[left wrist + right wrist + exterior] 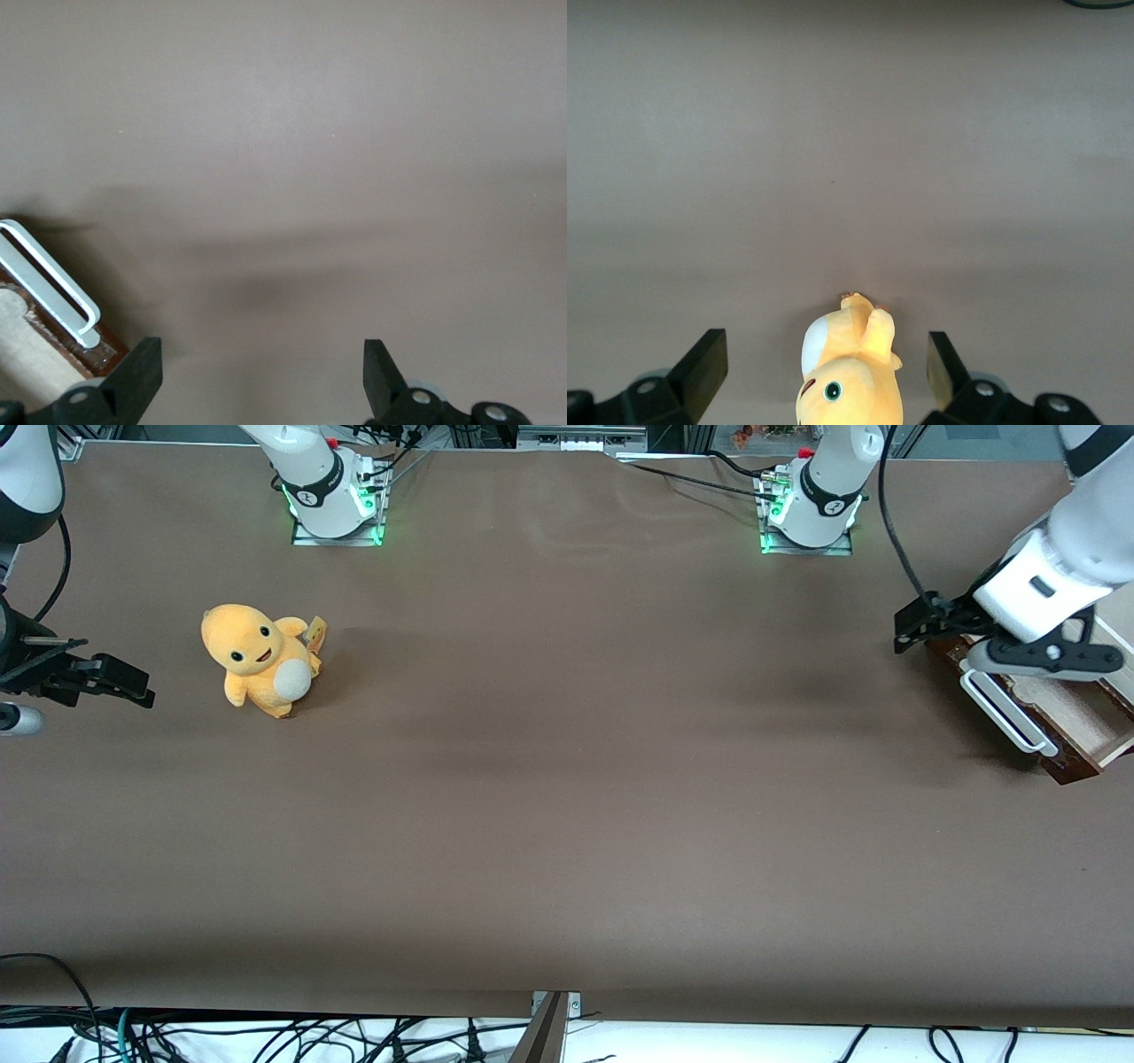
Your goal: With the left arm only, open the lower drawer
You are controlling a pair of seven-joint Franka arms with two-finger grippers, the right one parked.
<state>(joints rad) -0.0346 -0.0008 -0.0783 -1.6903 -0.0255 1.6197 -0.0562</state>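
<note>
The lower drawer stands pulled out at the working arm's end of the table, its pale tan inside showing. Its silvery-white bar handle runs along the dark-brown front. The left arm reaches over the drawer. Its black gripper hangs open and empty above the bare table, beside the handle and apart from it, farther from the front camera. In the left wrist view the gripper is wide open with only table between the fingers. The handle and the drawer front lie just outside one finger.
A yellow-orange plush toy stands on the brown table toward the parked arm's end; it also shows in the right wrist view. Two green-lit arm bases stand along the table's back edge. Cables hang below the front edge.
</note>
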